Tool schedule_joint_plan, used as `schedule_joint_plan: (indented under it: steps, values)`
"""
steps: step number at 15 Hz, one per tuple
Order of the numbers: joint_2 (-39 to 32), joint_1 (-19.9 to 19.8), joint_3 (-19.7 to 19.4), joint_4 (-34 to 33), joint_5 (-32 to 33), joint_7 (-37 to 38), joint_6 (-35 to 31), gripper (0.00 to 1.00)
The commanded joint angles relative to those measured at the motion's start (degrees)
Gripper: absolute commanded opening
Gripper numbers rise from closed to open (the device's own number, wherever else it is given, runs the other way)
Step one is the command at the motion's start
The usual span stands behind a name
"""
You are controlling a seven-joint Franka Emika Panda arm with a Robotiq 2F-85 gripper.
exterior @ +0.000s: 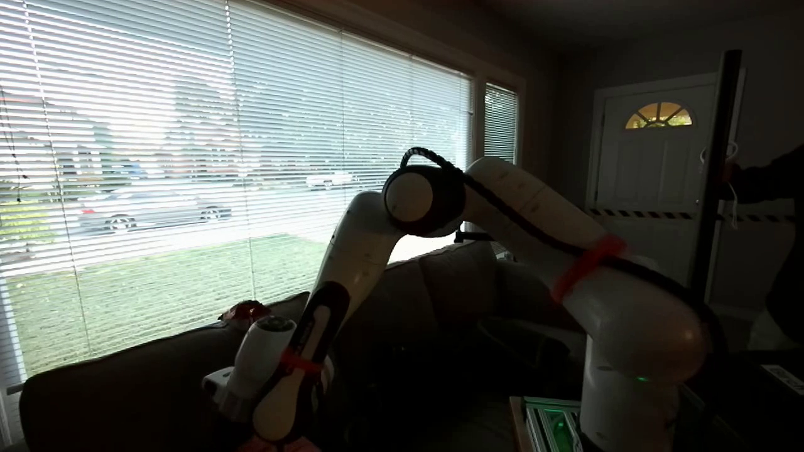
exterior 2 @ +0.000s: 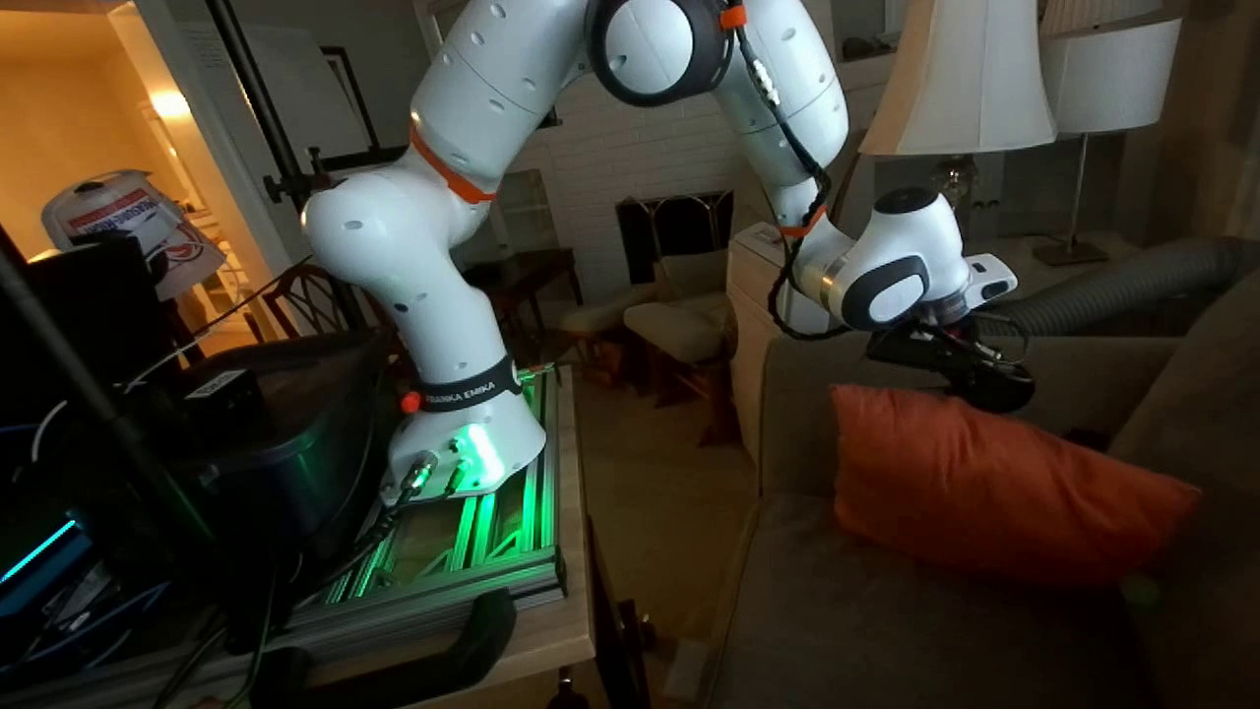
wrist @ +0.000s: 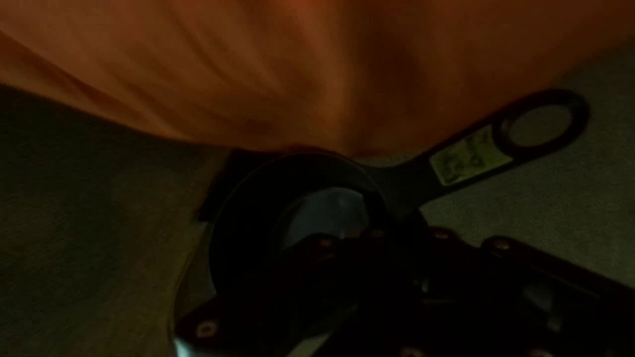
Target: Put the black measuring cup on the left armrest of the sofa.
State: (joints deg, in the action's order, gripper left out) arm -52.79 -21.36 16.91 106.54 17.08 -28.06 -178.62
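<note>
Black measuring cup [wrist: 322, 210]: in the gripper's grasp beside the orange pillow [exterior 2: 984, 483], mouth facing the wrist view, rim right at the pillow's lower edge (touching or not, hard to tell in such gloom).
Handle [wrist: 414, 183]: slanted toward the upper right of the wrist view, ending in a ring [wrist: 581, 113], with a yellow label [wrist: 470, 156] too blurred to read.
Gripper [wrist: 396, 218]: very dark, clamped on the cup's wall near the root of the handle; in an exterior view, just above the pillow's top edge.
Armrest [exterior 2: 1102, 364]: behind the pillow in an exterior view; contact between cup and upholstery, cannot tell.
Sofa [exterior 2: 837, 611]: dim in both exterior views, with a long backrest [exterior: 157, 376] under the window blinds [exterior: 345, 125].
Red shiny item [exterior: 248, 311]: on top of the backrest.
Robot arm [exterior 2: 443, 286]: arched from a green-lit base [exterior 2: 463, 453] out over the sofa, with orange bands and a black cable [exterior 2: 787, 118] along the links.
Wooden table [exterior 2: 581, 620]: beneath the base, with a metal frame [exterior 2: 492, 561] on top.
Lamp shades [exterior 2: 960, 79]: pale, beyond the arm.
Door [exterior: 653, 163]: white, with a fan-shaped pane and striped tape [exterior: 647, 214] across.
Car [exterior: 157, 210]: parked past the lawn [exterior: 201, 289], behind bright slats.
</note>
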Motion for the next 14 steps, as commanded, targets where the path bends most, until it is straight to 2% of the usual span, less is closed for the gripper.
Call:
schedule_joint_plan:
  steps: [1, 5, 12, 14]
  values:
    - [-2.57, -10.03, 9.76, -0.07, -0.2, -6.42, 5.96, 0.03]
    - [-3.73, -13.81, 12.11, -0.13, -3.03, -11.36, 10.17, 0.03]
    - [-4.99, -11.8, 7.28, -1.2, -8.52, -16.36, 21.44, 0.03]
    - [-4.81, -9.76, 4.55, -1.61, -9.19, -18.06, 25.76, 0.03]
